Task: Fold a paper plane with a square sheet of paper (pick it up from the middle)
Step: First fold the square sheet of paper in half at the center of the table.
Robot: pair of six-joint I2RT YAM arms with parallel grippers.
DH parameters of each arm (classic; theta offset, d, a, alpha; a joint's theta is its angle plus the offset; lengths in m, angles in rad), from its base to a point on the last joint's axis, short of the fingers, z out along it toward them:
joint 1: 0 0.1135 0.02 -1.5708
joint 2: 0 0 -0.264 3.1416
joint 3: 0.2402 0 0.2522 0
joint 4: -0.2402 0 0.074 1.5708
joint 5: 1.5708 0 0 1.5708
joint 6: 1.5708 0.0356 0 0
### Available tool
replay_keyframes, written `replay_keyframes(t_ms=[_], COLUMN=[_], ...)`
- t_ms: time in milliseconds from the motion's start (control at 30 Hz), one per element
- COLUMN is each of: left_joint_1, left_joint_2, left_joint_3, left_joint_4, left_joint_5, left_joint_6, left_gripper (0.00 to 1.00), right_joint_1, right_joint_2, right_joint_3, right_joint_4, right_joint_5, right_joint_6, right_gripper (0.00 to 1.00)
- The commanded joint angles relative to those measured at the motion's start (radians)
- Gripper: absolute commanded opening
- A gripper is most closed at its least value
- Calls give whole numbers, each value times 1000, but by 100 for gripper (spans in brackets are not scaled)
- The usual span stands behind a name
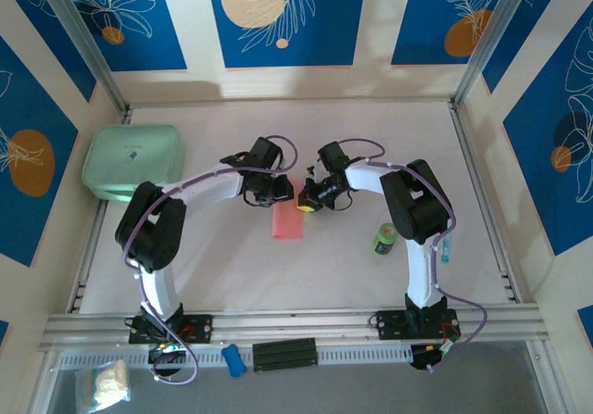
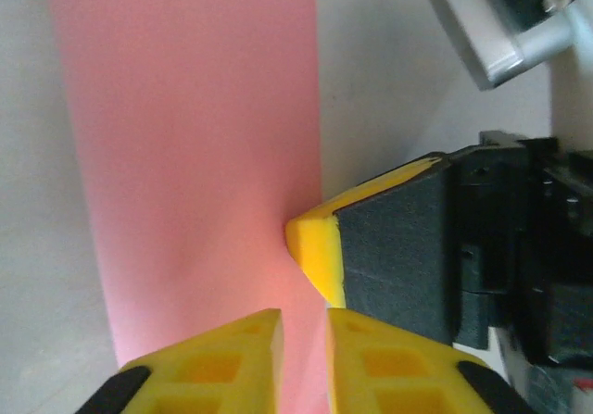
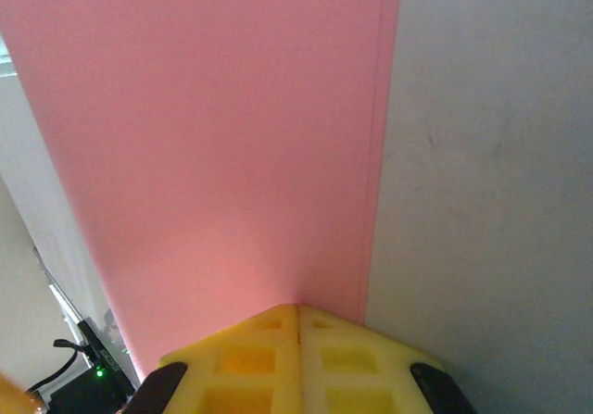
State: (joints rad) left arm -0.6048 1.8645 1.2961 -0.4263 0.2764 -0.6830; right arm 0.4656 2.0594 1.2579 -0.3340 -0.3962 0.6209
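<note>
— Whereabouts of the pink paper sheet (image 1: 288, 219)?

— Lying near the middle of the white table (image 1: 371, 284). Folded into a long narrow strip, running 12 to 6 o'clock in the top view.

— And around it?

— Small green can (image 1: 385, 239) at about 4 o'clock from the strip, well apart. Mint-green case (image 1: 132, 161) off at 10 o'clock, well apart too, by the table's far left corner.

— Left gripper (image 1: 274, 192)?

— Sitting at the strip's 12 o'clock end, on its 11 o'clock side. Seen from the left wrist: yellow fingers (image 2: 218, 363) drawn nearly together, with a slim gap between the tips and pink visible through it. Slight buckle in the paper just ahead of them. Cannot tell whether pinching the sheet or merely close over it.

— Right gripper (image 1: 307, 199)?

— About midway along the strip's 3 o'clock edge, just beside the left one. Seen from the right wrist: yellow fingers (image 3: 241, 358) pressed together along a single seam, tips meeting the paper. Pinching the sheet. Seen from the left wrist: one yellow, black-padded finger of it touching the strip's 3 o'clock edge.

— Anything on the fold itself?

— In the right wrist view, a faint straight line just inside the strip's 3 o'clock edge, parallel to it. Looks like a second layer of paper.
</note>
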Motion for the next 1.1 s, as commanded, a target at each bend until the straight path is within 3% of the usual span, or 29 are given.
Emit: replay_keyframes(t_ms=[0, 600, 900, 1067], left_joint_1=[-5, 54, 143, 195], left_joint_2=[59, 123, 54, -13], left_joint_3=[46, -50, -242, -281], left_joint_4=[1, 16, 144, 118], left_joint_5=[77, 51, 90, 72], left_joint_6=[5, 118, 145, 185], left_gripper=[17, 13, 13, 14], right_joint_1=[10, 8, 8, 13], right_joint_2=[74, 97, 104, 113], right_joint_3=[-25, -16, -8, 6], right_joint_4=[-115, -143, -169, -189], right_joint_5=[136, 165, 201, 215], right_joint_6=[-22, -34, -46, -53], right_gripper=[4, 4, 4, 3])
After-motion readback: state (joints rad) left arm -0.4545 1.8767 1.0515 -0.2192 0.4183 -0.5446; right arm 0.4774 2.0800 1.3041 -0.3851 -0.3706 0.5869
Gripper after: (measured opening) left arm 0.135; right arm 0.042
